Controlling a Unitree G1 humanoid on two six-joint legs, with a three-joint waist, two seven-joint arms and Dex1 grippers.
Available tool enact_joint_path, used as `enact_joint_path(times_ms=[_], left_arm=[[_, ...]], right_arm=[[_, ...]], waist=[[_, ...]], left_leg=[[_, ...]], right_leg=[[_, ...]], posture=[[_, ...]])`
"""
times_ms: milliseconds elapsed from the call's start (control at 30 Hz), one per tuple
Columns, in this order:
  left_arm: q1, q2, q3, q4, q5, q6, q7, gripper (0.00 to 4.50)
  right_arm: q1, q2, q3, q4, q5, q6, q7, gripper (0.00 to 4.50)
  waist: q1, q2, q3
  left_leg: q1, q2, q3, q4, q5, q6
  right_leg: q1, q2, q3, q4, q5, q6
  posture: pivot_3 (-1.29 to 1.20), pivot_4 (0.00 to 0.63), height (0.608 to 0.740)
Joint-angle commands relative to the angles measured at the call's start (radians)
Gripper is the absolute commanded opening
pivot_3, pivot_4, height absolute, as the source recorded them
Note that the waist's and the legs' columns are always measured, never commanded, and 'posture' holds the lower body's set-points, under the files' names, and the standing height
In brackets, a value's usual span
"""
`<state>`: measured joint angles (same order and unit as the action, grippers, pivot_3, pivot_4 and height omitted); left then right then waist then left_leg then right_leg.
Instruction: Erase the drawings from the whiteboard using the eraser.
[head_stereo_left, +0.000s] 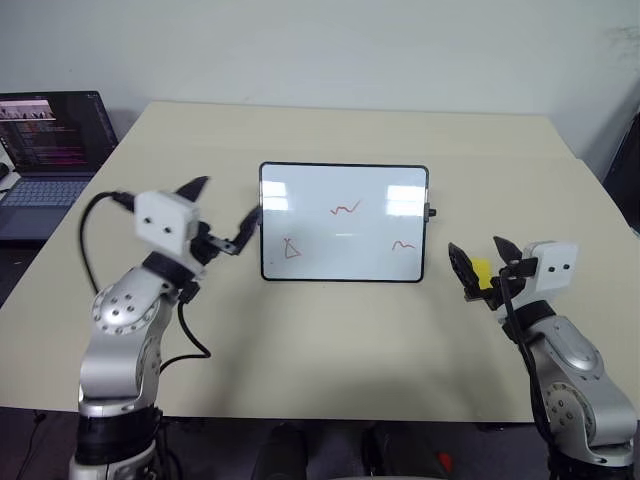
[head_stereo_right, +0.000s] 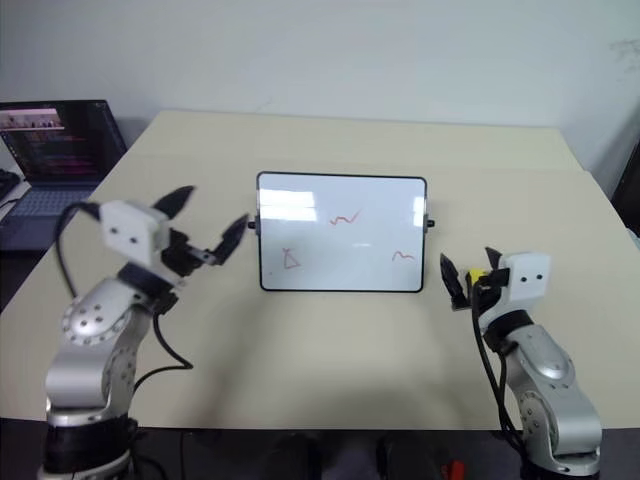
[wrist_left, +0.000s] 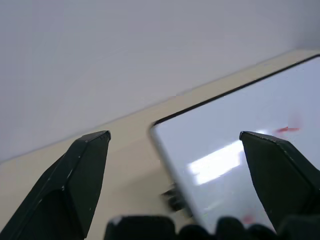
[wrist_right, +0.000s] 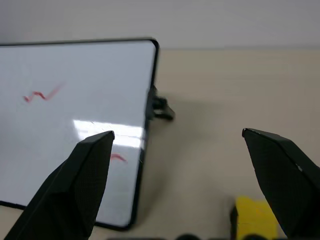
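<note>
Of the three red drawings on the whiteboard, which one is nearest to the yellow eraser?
The squiggle at the lower right of the whiteboard, closest to the eraser. The other squiggle sits higher near the middle, and the triangle lies at the lower left.

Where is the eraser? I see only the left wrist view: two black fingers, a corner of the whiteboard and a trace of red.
Observer: The eraser, a small yellow block, lies on the table to the right of the whiteboard, between the open fingers of the right gripper.
Operator: Is it gripped yet?
Observer: No. In the right wrist view it rests on the table beside one finger, with the other finger well away from it.
Operator: How many drawings are on the board?
Observer: Three red ones: a squiggle near the top middle, another at the right, and a little triangle at the lower left.
</note>
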<state>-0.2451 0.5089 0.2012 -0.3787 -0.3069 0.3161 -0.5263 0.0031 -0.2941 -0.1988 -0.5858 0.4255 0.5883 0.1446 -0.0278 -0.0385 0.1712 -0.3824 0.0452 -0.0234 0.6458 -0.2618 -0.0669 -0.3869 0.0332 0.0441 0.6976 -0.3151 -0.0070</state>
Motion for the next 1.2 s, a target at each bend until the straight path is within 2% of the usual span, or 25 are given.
enact_joint_path(times_ms=[33,167,333,467,667,1200], left_arm=[[-0.070,0.052,-0.044,-0.014,-0.122,0.082,-0.141,4.50],[-0.093,0.129,-0.099,-0.031,-0.215,0.151,-0.304,4.50],[-0.086,0.203,-0.174,-0.034,-0.249,0.169,-0.466,4.50],[-0.110,0.220,-0.209,-0.004,-0.244,0.159,-0.537,4.50],[-0.152,0.206,-0.223,0.007,-0.241,0.164,-0.560,4.50],[-0.115,0.198,-0.229,-0.022,-0.238,0.166,-0.539,4.50]], right_arm=[[-0.061,-0.038,-0.007,-0.048,-0.016,0.122,-0.058,4.47],[-0.125,-0.033,-0.023,-0.037,-0.009,0.217,-0.107,4.47],[-0.136,-0.030,-0.038,-0.014,0.007,0.319,-0.121,4.47],[-0.129,-0.038,-0.039,0.005,-0.010,0.360,-0.120,4.47],[-0.123,-0.022,-0.036,0.067,-0.046,0.325,-0.126,4.47],[-0.186,0.015,-0.069,0.271,-0.082,0.195,-0.105,4.47]], waist=[[-0.006,0.001,0.001],[-0.012,0.002,0.001],[-0.007,0.003,0.002],[-0.005,0.003,0.002],[-0.005,0.003,0.002],[-0.005,0.003,0.002]], left_leg=[[0.000,0.000,0.000,0.000,0.000,0.000],[0.001,0.001,0.000,-0.001,0.000,0.000],[-0.001,0.001,0.000,-0.001,0.000,0.000],[-0.001,0.001,0.000,-0.001,0.000,0.000],[-0.001,0.001,0.001,-0.001,0.000,0.000],[-0.001,0.001,0.001,-0.001,0.000,0.000]], right_leg=[[0.000,0.000,0.000,0.000,0.000,0.000],[-0.001,0.002,0.001,0.001,-0.001,0.001],[-0.002,0.002,0.000,0.000,-0.001,0.000],[-0.002,0.001,0.001,-0.001,-0.001,0.001],[-0.002,0.002,0.000,0.000,-0.002,0.002],[-0.002,0.002,0.001,0.000,-0.001,0.001]], posture=[[0.00,0.150,0.740],[0.00,0.150,0.740],[0.00,0.150,0.740],[0.00,0.150,0.740],[0.00,0.150,0.740],[0.00,0.150,0.740]])
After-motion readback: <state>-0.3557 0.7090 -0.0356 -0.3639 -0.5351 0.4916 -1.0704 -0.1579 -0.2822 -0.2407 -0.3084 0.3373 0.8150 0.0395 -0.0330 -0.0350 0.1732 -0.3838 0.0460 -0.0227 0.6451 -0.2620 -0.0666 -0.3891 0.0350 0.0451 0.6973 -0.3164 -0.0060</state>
